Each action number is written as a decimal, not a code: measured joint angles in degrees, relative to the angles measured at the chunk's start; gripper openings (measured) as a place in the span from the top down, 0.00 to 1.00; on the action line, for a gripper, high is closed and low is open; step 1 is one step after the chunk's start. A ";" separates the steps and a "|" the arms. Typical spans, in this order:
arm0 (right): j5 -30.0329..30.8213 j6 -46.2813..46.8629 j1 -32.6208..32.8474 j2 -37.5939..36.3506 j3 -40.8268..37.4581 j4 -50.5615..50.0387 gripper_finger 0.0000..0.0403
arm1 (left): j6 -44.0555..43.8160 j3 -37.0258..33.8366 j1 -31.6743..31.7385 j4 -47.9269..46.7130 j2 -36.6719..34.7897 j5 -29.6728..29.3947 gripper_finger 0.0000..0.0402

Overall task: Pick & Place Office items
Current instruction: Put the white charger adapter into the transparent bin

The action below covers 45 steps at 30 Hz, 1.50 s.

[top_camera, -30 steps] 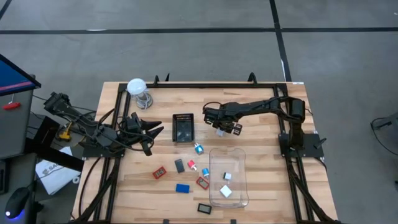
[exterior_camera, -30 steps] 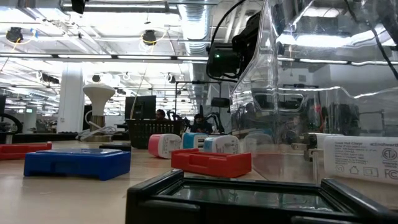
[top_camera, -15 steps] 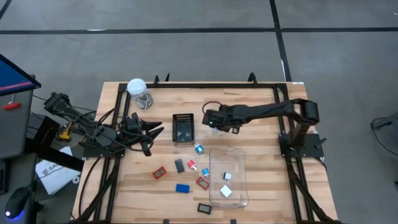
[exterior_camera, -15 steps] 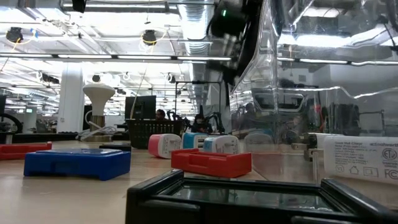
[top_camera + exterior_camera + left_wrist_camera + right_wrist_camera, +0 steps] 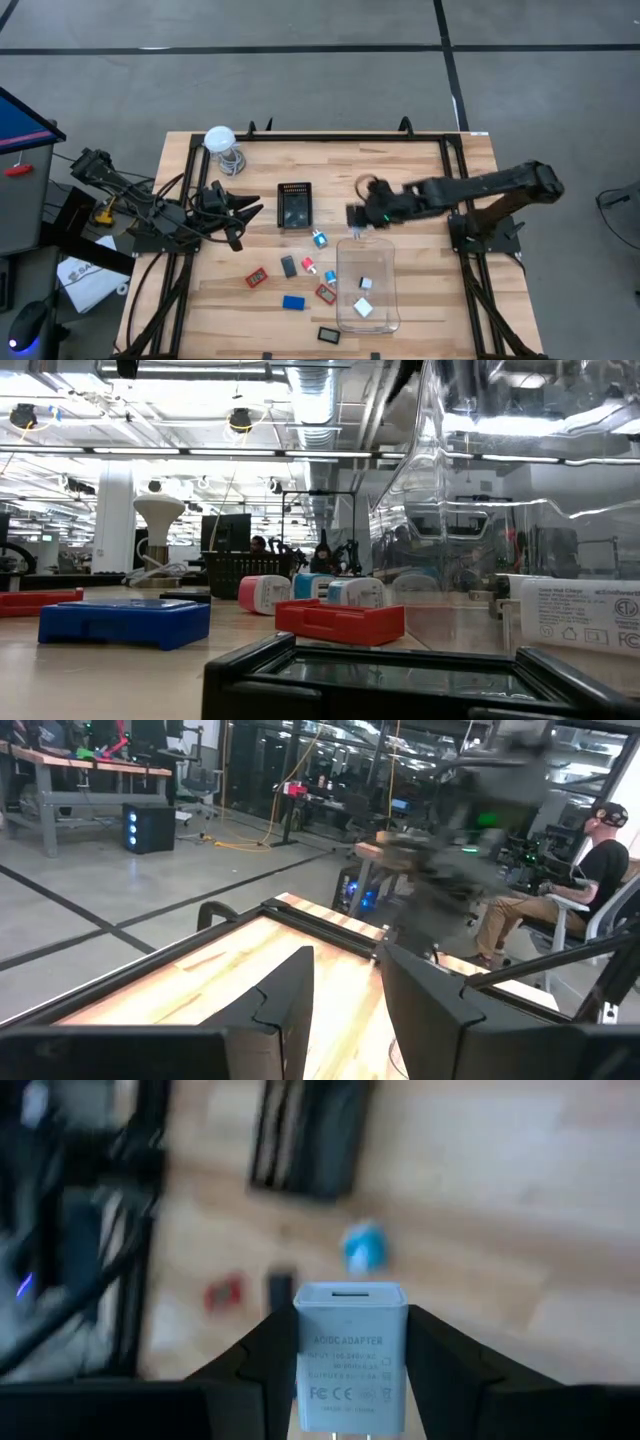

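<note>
High view puts your right gripper [image 5: 357, 222] just above the far rim of the clear plastic box [image 5: 367, 310], between that box and the black mesh tray [image 5: 295, 205]. Your right wrist view shows its fingers [image 5: 262, 1350] closed on a white power adapter [image 5: 349, 1352], held upright between them with its printed face toward the camera. Below it, blurred, you can make out the mesh tray, a cyan piece [image 5: 360, 1250], a red piece [image 5: 222, 1293] and a small black one on the tabletop [image 5: 420, 160].

Your left gripper [image 5: 250, 212] waits at the left side of the tabletop, near the mesh tray, with its fingers [image 5: 290, 995] spread apart and nothing between them.

The other office items lie loose left of the box: two blue-and-white chargers, a pink-and-white one, a black rectangle [image 5: 289, 265], red rectangles [image 5: 257, 277], a blue rectangle [image 5: 293, 302] and a black piece [image 5: 329, 334] at the near edge. Two white cubes [image 5: 363, 309] sit inside the box. A white ball-shaped thing on a wire coil [image 5: 222, 142] stands at the far left corner. A person [image 5: 590, 870] sits beyond the table in your left wrist view
</note>
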 joint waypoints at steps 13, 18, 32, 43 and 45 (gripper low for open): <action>0.03 16.97 21.00 5.30 0.00 -2.54 0.64 | 1.42 0.00 0.00 -0.32 -1.57 -0.24 0.71; -0.21 20.77 23.29 11.02 0.87 -1.13 0.64 | 1.20 0.00 0.00 -0.38 -1.55 -0.21 0.71; -4.91 17.06 19.44 26.18 11.28 -11.24 0.64 | 1.01 0.00 0.00 -0.24 -1.55 -0.02 0.71; -7.25 14.62 19.05 28.19 11.54 -12.09 0.64 | 1.01 0.00 0.00 -0.10 -1.54 0.54 0.71; -7.23 13.74 19.03 28.08 11.54 -11.87 0.63 | 1.03 0.00 0.00 -0.15 -1.55 0.52 0.71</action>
